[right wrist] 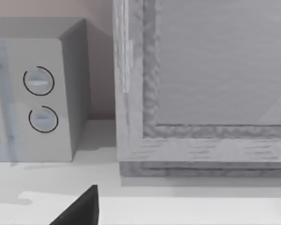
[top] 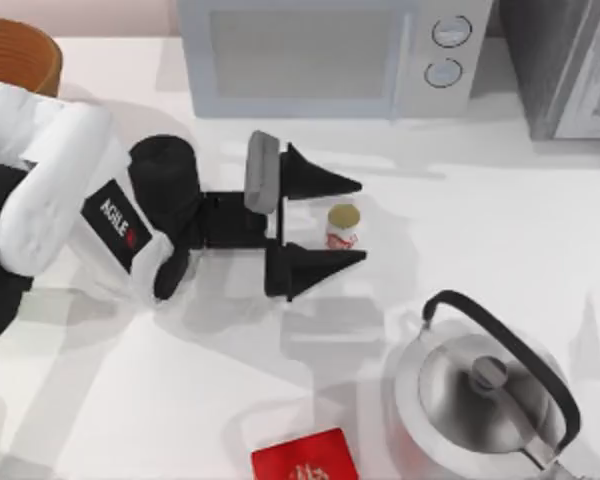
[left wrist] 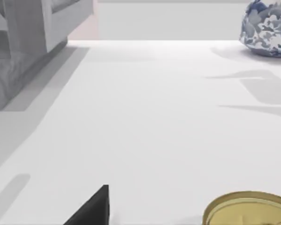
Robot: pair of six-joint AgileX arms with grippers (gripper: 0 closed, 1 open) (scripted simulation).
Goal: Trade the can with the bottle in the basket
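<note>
The can, small and white with a red label and a gold top, stands upright mid-table. My left gripper is open, with one black finger on each side of the can and a gap to each. In the left wrist view the can's gold top sits close by, beside one fingertip. The brown basket is at the far left corner, partly behind my left arm. The bottle is out of view. My right gripper shows as a black tip facing a microwave and a grey cabinet.
A microwave stands along the back edge, with a grey cabinet to its right. A steel kettle sits front right and a flat red box at the front edge. A blue-and-white vase stands farther off.
</note>
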